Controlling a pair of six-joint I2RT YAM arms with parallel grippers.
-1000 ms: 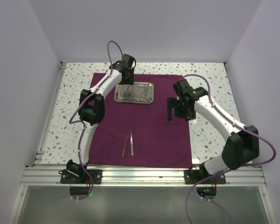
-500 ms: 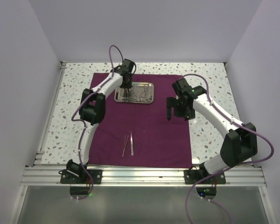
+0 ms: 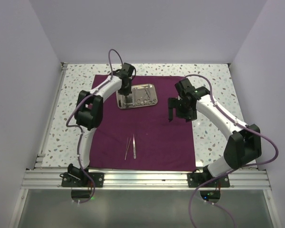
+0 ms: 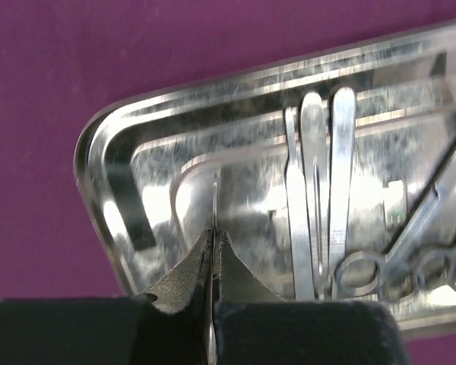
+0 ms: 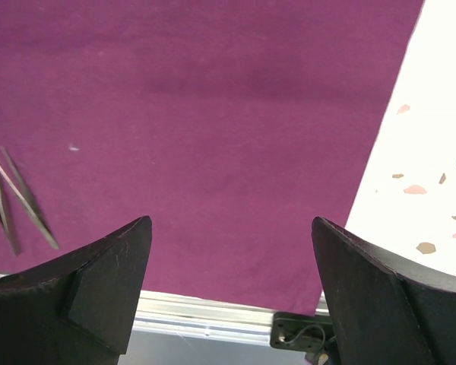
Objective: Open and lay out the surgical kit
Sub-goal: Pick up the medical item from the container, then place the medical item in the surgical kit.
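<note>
You have the dark purple cloth wrap [image 3: 152,128] spread flat in the middle of the speckled table [image 3: 213,85]. The steel tray [image 4: 106,198] lies on the cloth near its 12 o'clock edge. Your left gripper [image 4: 214,242] stands inside the tray, at its 9 o'clock end. Its fingers [image 4: 184,275] are clenched together on a thin metal instrument [image 4: 215,199] that sticks out as a narrow sliver between the tips; you cannot tell what kind of instrument it is. At 3 o'clock from it, in the left wrist view, some flat tweezers [image 4: 318,190] lie side by side on the tray floor, and the ring-handled clamps [image 4: 410,255] lie just beside them, partly cut off by the frame. Your right gripper [image 5: 229,222] hangs above the cloth near its 3 o'clock edge, well apart from the tray. Its fingers [image 5: 106,281] are spread wide and nothing is between them. Two more tweezers [image 3: 134,146] lie on the cloth toward 6 o'clock, close to each other, near the aluminium rail [image 3: 147,178].
</note>
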